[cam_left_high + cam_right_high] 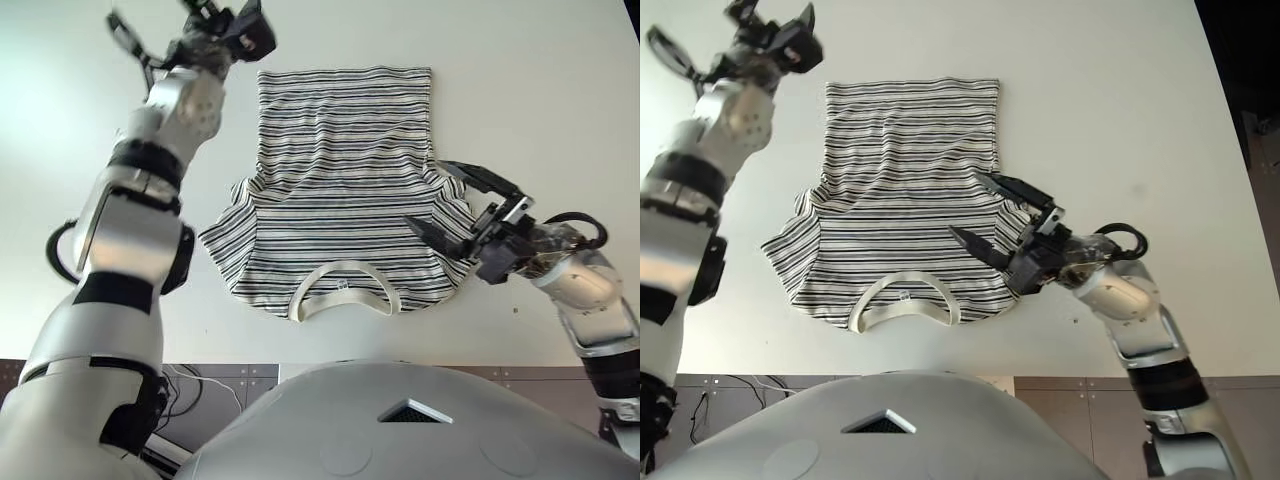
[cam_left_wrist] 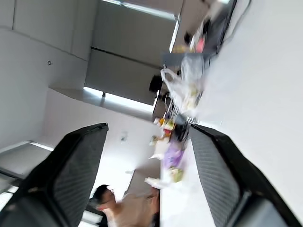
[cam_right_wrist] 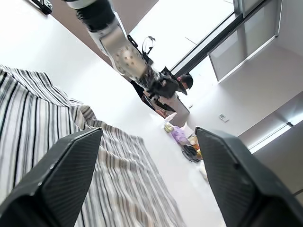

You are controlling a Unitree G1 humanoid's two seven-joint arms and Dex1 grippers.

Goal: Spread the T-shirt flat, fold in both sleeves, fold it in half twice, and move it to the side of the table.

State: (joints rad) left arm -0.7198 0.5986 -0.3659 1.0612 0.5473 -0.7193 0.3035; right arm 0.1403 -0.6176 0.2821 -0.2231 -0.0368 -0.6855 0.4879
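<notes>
While the blue-and-white striped fabric T-shirt [image 1: 340, 190] lies mostly flat and lightly wrinkled on the white table [image 1: 540, 100], its cream collar nearest the robot, the right end effector [image 1: 965, 204] gapes wide and empty over its right sleeve. The left end effector [image 2: 149, 130], also spread wide and empty, sits raised near the far hem corner.
</notes>
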